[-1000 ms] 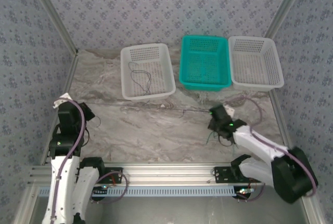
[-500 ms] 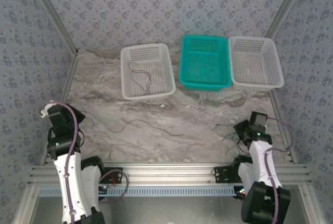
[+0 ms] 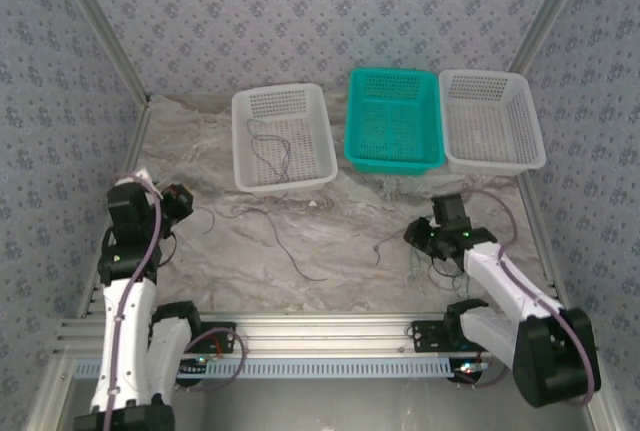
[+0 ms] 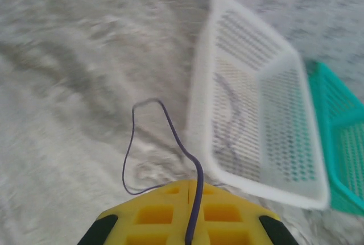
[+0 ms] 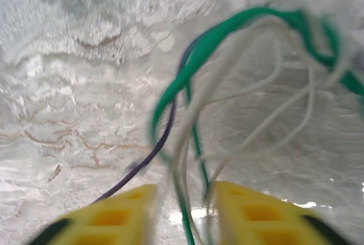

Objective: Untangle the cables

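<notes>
My left gripper point(image 3: 182, 201) is shut on a dark purple cable point(image 4: 170, 134), which runs out between the yellow fingers point(image 4: 153, 214) and loops over the table. That cable point(image 3: 285, 244) lies slack across the middle of the marble. My right gripper point(image 3: 420, 235) stands open at the right, its yellow fingers point(image 5: 259, 214) apart. A tangle of green cable point(image 5: 196, 57) and whitish cables point(image 5: 227, 69) hangs loosely in the gap, with a purple strand point(image 5: 151, 154) beside it. The bundle point(image 3: 425, 263) lies on the table by that gripper.
Three baskets line the back: a white one point(image 3: 242, 166) holding another thin purple cable point(image 3: 270, 151), a teal one point(image 3: 393, 164), and a white one point(image 3: 493, 164). In the left wrist view the white basket point(image 4: 196, 114) is just ahead on the right.
The purple cable, taut a second ago, now lies slack. Both arms pulled outward, then came back in. My right gripper's jaws have parted; the left stays shut on its cable.
</notes>
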Action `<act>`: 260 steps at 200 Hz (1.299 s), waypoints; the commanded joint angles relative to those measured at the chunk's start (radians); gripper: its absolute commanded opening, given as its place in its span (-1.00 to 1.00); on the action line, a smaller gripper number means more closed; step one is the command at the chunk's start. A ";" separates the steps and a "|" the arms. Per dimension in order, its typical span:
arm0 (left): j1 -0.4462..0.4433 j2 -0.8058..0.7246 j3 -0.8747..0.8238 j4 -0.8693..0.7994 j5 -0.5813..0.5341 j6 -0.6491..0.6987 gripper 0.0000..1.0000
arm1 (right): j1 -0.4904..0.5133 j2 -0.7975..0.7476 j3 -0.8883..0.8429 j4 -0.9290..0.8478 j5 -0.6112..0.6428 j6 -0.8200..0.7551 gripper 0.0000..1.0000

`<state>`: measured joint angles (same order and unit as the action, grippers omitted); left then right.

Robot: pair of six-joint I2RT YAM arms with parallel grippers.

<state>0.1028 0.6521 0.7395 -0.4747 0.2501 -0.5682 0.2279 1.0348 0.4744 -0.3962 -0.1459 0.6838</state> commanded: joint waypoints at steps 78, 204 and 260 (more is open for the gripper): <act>-0.233 0.218 0.664 0.037 0.075 0.095 -1.00 | 0.090 -0.044 0.177 -0.094 -0.101 -0.042 0.53; -0.345 0.881 1.602 0.103 0.166 0.226 -1.00 | 0.101 -0.107 0.172 -0.011 -0.188 0.087 0.98; -0.343 1.218 2.190 0.028 0.063 0.367 -1.00 | 0.118 -0.102 0.152 -0.007 -0.182 0.095 0.99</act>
<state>-0.2379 1.7786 2.7502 -0.4412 0.3454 -0.2836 0.3347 0.9302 0.6384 -0.4088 -0.3145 0.7639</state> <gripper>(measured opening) 0.070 0.992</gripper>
